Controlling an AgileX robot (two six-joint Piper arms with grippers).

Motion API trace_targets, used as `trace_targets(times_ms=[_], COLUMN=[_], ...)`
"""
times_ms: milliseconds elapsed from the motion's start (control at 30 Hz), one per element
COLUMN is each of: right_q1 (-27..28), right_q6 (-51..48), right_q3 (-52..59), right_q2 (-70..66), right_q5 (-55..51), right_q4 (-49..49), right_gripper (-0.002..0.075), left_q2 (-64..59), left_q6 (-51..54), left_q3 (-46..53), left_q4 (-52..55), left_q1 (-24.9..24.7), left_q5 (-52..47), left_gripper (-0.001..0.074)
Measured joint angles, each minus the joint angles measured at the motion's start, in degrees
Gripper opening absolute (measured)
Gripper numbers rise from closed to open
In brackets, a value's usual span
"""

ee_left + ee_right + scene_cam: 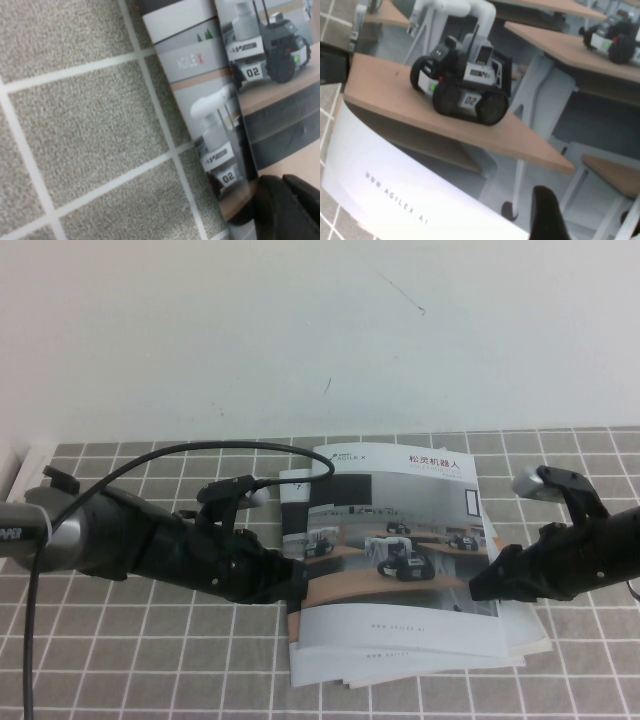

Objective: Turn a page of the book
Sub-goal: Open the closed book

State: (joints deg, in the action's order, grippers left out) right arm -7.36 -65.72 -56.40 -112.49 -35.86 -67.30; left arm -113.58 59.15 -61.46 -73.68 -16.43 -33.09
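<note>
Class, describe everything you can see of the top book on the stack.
The book is a thin, glossy white brochure, closed, lying flat atop same-cover booklets on the grey tiled cloth. Its cover shows small robots on wooden desks under a Chinese title. The left gripper meets its left edge, the right gripper its right edge.

books: several stacked, count unclear, top book (400,550) | arms: 2 | left gripper (297,585): 1 | right gripper (482,585): 1
</note>
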Motion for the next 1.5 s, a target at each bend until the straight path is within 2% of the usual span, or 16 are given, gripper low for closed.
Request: trace_targets(times_ms=[533, 767, 967, 1367, 1500], right_q1=[0.6, 0.6, -2.2, -3.1, -3.8], right_q6=[-7.0, -7.7, -8.4, -12.0, -12.4], right_q3=[-0.2, -0.2, -0.2, -0.1, -0.2], right_q2=[-2.0, -2.2, -2.2, -1.3, 1.8], right_q5=[-2.1, -2.1, -1.1, 0.3, -2.4], right_q4=[-9.4, -10.6, -11.3, -14.9, -16.5], right_gripper=[0.0389, 0.0389, 0.0390, 0.0391, 0.0391], left_q2=[-0.1, -0.1, -0.3, -0.8, -0.8], left_q6=[0.0, 0.2, 0.2, 0.2, 0.2], left_q3=[0.0, 0.0, 0.0, -0.1, -0.1], left_q4=[0.6, 0.8, 0.8, 0.4, 0.4], left_q1=[0.1, 0.2, 0.3, 0.7, 0.7], left_q5=[0.1, 0.2, 0.2, -0.6, -0.6], left_gripper=[-0.0003, -0.0003, -0.0003, -0.0003, -0.0003])
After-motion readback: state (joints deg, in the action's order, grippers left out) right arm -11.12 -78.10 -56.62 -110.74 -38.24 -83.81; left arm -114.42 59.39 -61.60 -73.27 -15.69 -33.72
